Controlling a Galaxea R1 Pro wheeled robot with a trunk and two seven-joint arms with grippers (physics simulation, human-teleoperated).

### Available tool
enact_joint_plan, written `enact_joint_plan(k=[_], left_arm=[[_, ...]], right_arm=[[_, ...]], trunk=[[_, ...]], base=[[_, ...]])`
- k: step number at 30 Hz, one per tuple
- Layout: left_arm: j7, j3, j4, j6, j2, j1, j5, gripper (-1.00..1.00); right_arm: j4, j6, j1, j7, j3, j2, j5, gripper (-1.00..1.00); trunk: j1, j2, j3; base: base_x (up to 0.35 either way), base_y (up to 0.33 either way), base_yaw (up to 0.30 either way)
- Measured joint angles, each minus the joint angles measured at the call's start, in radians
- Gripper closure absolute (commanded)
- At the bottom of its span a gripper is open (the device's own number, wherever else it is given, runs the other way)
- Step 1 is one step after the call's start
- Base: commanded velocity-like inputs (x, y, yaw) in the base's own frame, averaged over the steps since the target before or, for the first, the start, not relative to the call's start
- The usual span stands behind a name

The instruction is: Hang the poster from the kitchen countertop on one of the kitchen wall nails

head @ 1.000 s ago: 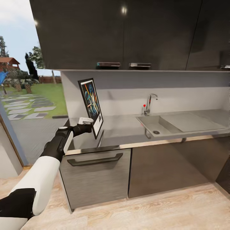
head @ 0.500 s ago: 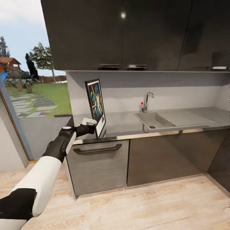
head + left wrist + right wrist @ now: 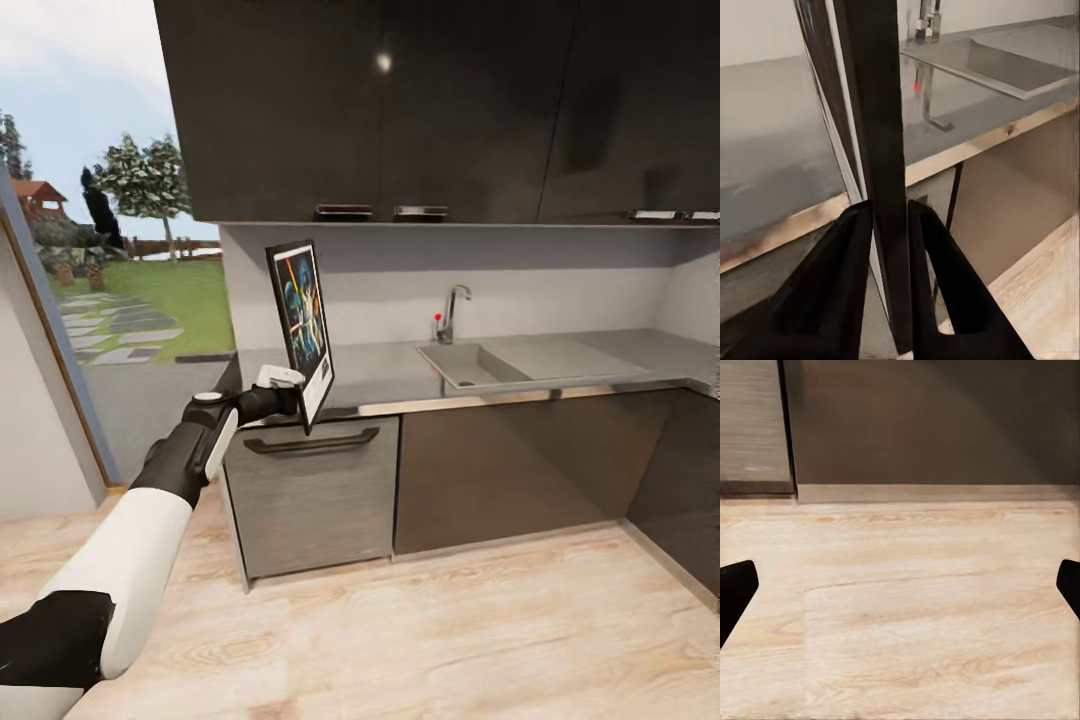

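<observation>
Black-framed poster (image 3: 881, 150) edge-on between fingers (image 3: 840, 270)

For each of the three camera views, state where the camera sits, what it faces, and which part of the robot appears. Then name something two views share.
Head view: from the head, facing the kitchen countertop; left gripper holds the poster.
Left wrist view: along the fingers clamped on the poster's edge, sink beyond.
Right wrist view: facing the wooden floor, fingertips wide apart.
Shared: poster, countertop and sink, in the head and left wrist views.

Saw poster (image 3: 303, 325) upright in my left gripper (image 3: 290, 388), before countertop (image 3: 390, 372) left end; sink (image 3: 470, 365) sat right, cabinets (image 3: 400, 110) above.
</observation>
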Motion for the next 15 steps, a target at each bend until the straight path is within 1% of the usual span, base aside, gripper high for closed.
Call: enact_joint_plan(k=[2, 5, 6, 7, 9, 10, 12, 13, 14, 15], left_arm=[[-0.069, 0.000, -0.007, 0.011, 0.000, 0.000, 0.001, 1.00], [-0.120, 0.000, -0.012, 0.012, 0.000, 0.000, 0.000, 1.00], [-0.156, -0.001, -0.013, 0.013, 0.000, 0.000, 0.001, 1.00], [-0.177, -0.001, -0.014, 0.013, 0.000, 0.000, 0.000, 1.00], [-0.273, -0.001, -0.024, 0.014, 0.000, 0.000, 0.001, 1.00], [-0.297, -0.001, -0.026, 0.013, 0.000, 0.000, 0.000, 1.00], [-0.373, -0.003, -0.030, 0.013, 0.000, 0.000, 0.000, 1.00], [-0.403, -0.008, -0.031, 0.012, 0.000, 0.000, -0.001, 1.00], [-0.417, -0.014, -0.032, 0.012, 0.001, 0.001, -0.002, 1.00], [-0.441, -0.031, -0.033, 0.011, 0.001, 0.002, -0.002, 1.00]], right_arm=[[0.000, 0.000, 0.000, 0.000, 0.000, 0.000, 0.000, -1.00], [0.000, 0.000, 0.000, 0.000, 0.000, 0.000, 0.000, -1.00], [0.000, 0.000, 0.000, 0.000, 0.000, 0.000, 0.000, -1.00], [0.000, 0.000, 0.000, 0.000, 0.000, 0.000, 0.000, -1.00], [0.000, 0.000, 0.000, 0.000, 0.000, 0.000, 0.000, -1.00], [0.000, 0.000, 0.000, 0.000, 0.000, -0.001, 0.000, -1.00], [-0.001, 0.000, 0.000, 0.000, 0.000, -0.001, -0.001, -1.00], [-0.001, 0.001, 0.000, 0.001, -0.001, -0.002, -0.001, -1.00], [-0.002, 0.001, 0.000, 0.002, -0.001, -0.002, -0.001, -1.00], [-0.004, 0.002, 0.000, 0.003, -0.001, -0.003, -0.001, -1.00]], trunk=[[0.000, 0.000, 0.000], [0.000, 0.000, 0.000], [0.000, 0.000, 0.000], [0.000, 0.000, 0.000], [-0.001, 0.000, 0.000], [-0.001, 0.000, 0.000], [-0.001, 0.000, 0.000], [-0.001, 0.000, 0.000], [-0.001, 0.000, 0.000], [-0.001, 0.000, 0.000]], base=[[-0.335, 0.000, 0.000], [-0.204, 0.000, 0.000], [-0.108, 0.000, 0.000], [-0.069, 0.000, 0.000], [-0.040, 0.000, 0.000], [-0.023, 0.000, 0.000], [-0.012, 0.000, 0.000], [-0.007, 0.000, 0.000], [-0.005, 0.000, 0.000], [-0.004, 0.000, 0.000]])
